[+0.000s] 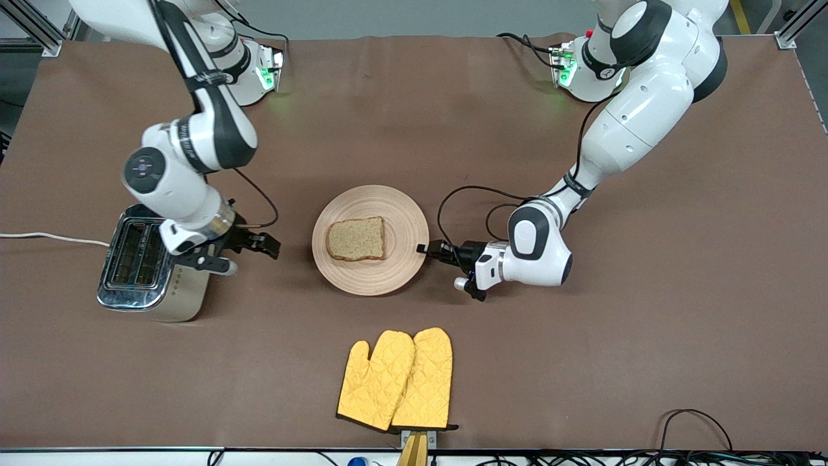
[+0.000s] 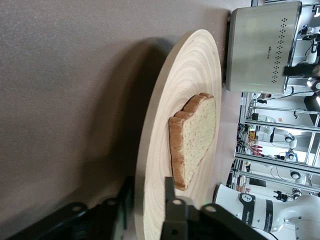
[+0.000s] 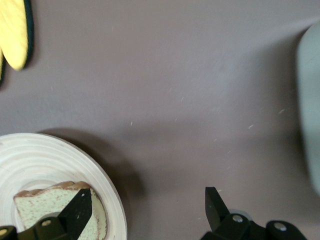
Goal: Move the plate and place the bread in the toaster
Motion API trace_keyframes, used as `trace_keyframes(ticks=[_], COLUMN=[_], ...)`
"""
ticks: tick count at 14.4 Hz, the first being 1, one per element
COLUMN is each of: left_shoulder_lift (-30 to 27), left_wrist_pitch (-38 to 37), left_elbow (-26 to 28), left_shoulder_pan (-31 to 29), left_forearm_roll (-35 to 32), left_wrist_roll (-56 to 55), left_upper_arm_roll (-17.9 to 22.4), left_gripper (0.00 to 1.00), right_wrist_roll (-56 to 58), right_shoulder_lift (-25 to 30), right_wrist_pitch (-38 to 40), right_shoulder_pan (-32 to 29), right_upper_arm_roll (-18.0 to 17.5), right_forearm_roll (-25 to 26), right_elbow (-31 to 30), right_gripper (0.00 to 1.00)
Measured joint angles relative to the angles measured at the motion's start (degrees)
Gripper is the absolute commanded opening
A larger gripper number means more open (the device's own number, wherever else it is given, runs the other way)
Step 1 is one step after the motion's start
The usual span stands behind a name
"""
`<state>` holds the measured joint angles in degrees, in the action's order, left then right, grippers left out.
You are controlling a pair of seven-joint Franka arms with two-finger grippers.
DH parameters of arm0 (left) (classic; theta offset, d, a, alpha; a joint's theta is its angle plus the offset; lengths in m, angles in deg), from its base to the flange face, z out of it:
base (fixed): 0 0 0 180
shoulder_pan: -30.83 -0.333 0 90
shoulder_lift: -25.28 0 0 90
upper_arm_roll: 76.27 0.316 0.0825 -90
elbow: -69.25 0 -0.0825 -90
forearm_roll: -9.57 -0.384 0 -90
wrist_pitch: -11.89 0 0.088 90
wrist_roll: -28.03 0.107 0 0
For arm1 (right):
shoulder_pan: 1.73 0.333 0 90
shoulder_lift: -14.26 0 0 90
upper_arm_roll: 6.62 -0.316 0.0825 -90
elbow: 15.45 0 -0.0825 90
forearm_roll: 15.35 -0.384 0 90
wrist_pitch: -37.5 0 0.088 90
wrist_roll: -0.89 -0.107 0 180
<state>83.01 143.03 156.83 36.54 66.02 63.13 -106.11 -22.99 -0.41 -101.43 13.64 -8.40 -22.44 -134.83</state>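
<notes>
The light wooden plate (image 1: 402,220) lies mid-table with the brown bread slice (image 1: 356,239) flat on it. My left gripper (image 1: 425,248) is at the plate's rim toward the left arm's end, partly open around the rim, one finger above and one below; in the left wrist view the plate's rim is between the fingers with the bread (image 2: 195,135) just ahead. The toaster (image 1: 145,262) stands toward the right arm's end, slots up. My right gripper (image 1: 268,244) is open and empty over the table between toaster and plate; it also shows in the right wrist view (image 3: 147,210).
A pair of yellow oven mitts (image 1: 398,378) lies nearer the front camera than the plate. The toaster's white cord (image 1: 45,237) runs off the table's end. The toaster's side (image 3: 311,100) shows in the right wrist view.
</notes>
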Motion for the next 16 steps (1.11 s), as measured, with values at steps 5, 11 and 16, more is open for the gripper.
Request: trace_keyframes(ticks=[5,11,16], left_shoulder_lift=[-2.1,-13.4,-21.6], left_wrist_pitch=[0.3,0.3,0.0], left_elbow=[-0.6,-1.7,-1.8], left_shoulder_pan=[-1.4,-2.2,-2.4], left_forearm_roll=[0.0,-12.2,-31.9], left_wrist_roll=[-5.8,-30.4,-53.0], left_upper_arm_roll=[0.7,7.9,10.8], left_gripper=[1.00,1.00,1.00], right_wrist_roll=[-3.4,-5.8,-5.8], right_shoulder_lift=[-2.5,-5.7,-7.9], right_wrist_pitch=[-2.5,-6.4,-7.7], right_shoulder_pan=[7.1,11.1,11.9], right_upper_arm_roll=[0.0,0.1,0.2], right_forearm_roll=[0.0,0.0,0.0], right_elbow=[-1.4,-1.4,-1.3], right_gripper=[0.98,0.69,0.54])
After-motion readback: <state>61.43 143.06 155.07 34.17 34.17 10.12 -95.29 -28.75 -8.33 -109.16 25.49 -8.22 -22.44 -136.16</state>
